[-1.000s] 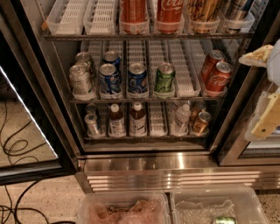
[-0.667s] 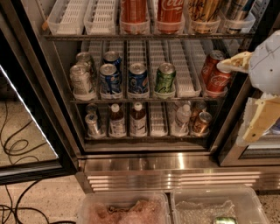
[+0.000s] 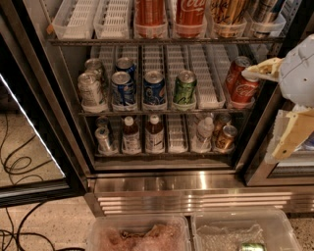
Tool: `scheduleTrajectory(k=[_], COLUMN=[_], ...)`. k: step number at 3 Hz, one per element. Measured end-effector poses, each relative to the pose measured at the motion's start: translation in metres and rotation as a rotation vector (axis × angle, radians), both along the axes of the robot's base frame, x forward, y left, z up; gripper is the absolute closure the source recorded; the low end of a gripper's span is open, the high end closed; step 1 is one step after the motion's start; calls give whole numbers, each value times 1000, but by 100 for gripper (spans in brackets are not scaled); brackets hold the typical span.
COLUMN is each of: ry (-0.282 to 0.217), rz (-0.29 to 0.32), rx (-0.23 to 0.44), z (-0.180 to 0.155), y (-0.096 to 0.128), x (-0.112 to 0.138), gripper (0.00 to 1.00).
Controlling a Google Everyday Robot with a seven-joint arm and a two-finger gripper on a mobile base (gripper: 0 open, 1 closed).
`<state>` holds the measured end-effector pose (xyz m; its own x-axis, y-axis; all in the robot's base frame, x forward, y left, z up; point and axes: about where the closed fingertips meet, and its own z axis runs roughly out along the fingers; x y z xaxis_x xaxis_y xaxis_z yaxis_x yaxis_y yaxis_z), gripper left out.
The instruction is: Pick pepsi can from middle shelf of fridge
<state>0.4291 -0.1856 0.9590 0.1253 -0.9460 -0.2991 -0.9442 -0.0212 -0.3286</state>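
The fridge (image 3: 196,184) stands open in front of me. On its middle shelf (image 3: 162,112) stand two blue pepsi cans (image 3: 154,88) side by side, with a third one behind the left can. Silver cans (image 3: 91,89) are to their left, a green can (image 3: 185,88) to their right, and red Coca-Cola cans (image 3: 239,87) at the far right. My gripper (image 3: 267,112) is at the right edge of the view, in front of the fridge's right frame. It is open and empty. Its upper finger (image 3: 262,69) overlaps the red cans, well to the right of the pepsi cans.
Tall red and orange cans stand on the top rack, and small bottles (image 3: 154,135) on the bottom rack. The open glass door (image 3: 34,147) stands at the left, with cables (image 3: 14,166) on the floor. Two clear plastic bins (image 3: 140,235) sit in front of the fridge base.
My gripper has moved left, further into view at the right. Its upper finger now overlaps the red cans. The cans have not moved.
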Motion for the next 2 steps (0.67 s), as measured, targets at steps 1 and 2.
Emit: scheduleTrajectory(k=[1,2], ry=[-25,-77], rz=[31,2], rx=[87,230], z=[-10,-17], y=[25,50], x=[0,-2], gripper=[0,0])
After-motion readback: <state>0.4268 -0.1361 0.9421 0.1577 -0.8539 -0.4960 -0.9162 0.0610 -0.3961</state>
